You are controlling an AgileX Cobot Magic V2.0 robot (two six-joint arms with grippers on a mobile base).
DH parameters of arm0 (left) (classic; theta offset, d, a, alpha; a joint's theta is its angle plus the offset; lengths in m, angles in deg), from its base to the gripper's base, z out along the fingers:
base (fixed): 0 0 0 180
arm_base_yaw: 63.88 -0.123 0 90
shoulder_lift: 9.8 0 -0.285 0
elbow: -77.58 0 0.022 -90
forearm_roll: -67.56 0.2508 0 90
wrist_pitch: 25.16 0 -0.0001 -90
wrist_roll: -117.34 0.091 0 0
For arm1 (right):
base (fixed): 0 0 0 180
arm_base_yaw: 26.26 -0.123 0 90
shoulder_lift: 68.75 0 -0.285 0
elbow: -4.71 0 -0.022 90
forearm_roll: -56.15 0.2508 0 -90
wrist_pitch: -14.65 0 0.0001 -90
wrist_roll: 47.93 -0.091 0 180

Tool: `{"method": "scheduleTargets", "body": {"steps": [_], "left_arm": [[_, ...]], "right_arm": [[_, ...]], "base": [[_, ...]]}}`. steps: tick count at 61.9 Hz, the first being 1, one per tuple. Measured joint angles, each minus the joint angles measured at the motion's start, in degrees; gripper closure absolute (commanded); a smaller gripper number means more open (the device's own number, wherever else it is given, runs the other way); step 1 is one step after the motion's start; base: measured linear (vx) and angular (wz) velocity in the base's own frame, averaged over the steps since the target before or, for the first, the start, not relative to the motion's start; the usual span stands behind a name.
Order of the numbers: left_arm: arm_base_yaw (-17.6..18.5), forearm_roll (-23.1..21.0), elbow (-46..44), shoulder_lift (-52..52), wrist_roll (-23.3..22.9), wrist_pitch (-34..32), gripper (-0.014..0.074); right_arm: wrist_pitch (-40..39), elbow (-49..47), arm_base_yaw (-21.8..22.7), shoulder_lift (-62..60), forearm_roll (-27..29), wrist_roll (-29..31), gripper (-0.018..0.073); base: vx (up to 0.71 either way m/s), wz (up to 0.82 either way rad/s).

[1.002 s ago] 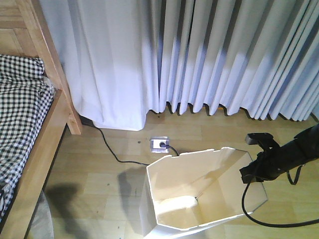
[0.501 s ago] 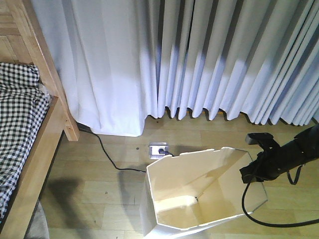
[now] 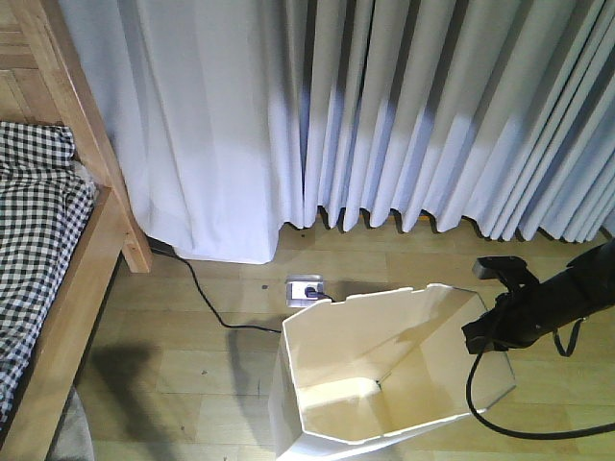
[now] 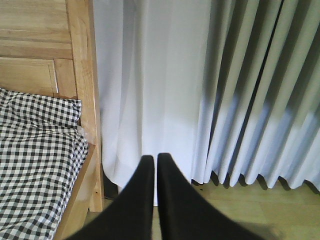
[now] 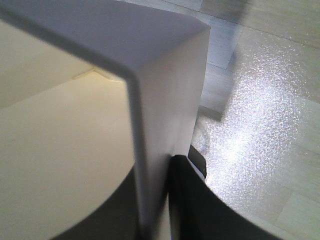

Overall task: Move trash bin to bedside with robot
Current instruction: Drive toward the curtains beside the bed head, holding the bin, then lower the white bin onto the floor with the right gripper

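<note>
Evidently the right gripper (image 3: 485, 332) clamps the trash bin's (image 3: 365, 370) three-o'clock rim for dragging toward the bedside (image 3: 88, 279) at nine o'clock; the left gripper's (image 4: 156, 167) jaws sit together, empty.

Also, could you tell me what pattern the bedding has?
The bedding is black-and-white checked, clearest in the left wrist view.

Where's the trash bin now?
Front view, lower centre-right: the trash bin, its right rim clamped by the right gripper, with the bed at far left.
</note>
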Motion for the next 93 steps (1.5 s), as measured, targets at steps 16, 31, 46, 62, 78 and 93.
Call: {"method": "scheduleTargets", "body": {"steps": [16, 31, 46, 62, 78, 93], "left_arm": [[0.0, 0.0, 0.0, 0.0, 0.0, 0.0, 0.0602], [0.0, 0.0, 0.0, 0.0, 0.0, 0.0, 0.0602], [0.0, 0.0, 0.0, 0.0, 0.0, 0.0, 0.0602], [0.0, 0.0, 0.0, 0.0, 0.0, 0.0, 0.0602], [0.0, 0.0, 0.0, 0.0, 0.0, 0.0, 0.0602], [0.0, 0.0, 0.0, 0.0, 0.0, 0.0, 0.0602]], "right_arm": [[0.0, 0.0, 0.0, 0.0, 0.0, 0.0, 0.0564], [-0.53, -0.53, 0.0, 0.69, 0.77, -0.46, 0.0564], [-5.51, -7.0, 0.0, 7.96, 4.92, -0.4, 0.0564], [-8.74, -16.39, 0.13, 16.88, 6.7, -1.72, 0.0564], [-6.36, -24.7, 0.13, 25.69, 6.65, -4.96, 0.0559], [-5.55, -31.89, 0.02, 31.09, 5.47, -6.81, 0.0548]], "base": [[0.0, -0.01], [0.0, 0.0], [0.0, 0.0], [0.0, 0.0], [0.0, 0.0], [0.0, 0.0]]}}
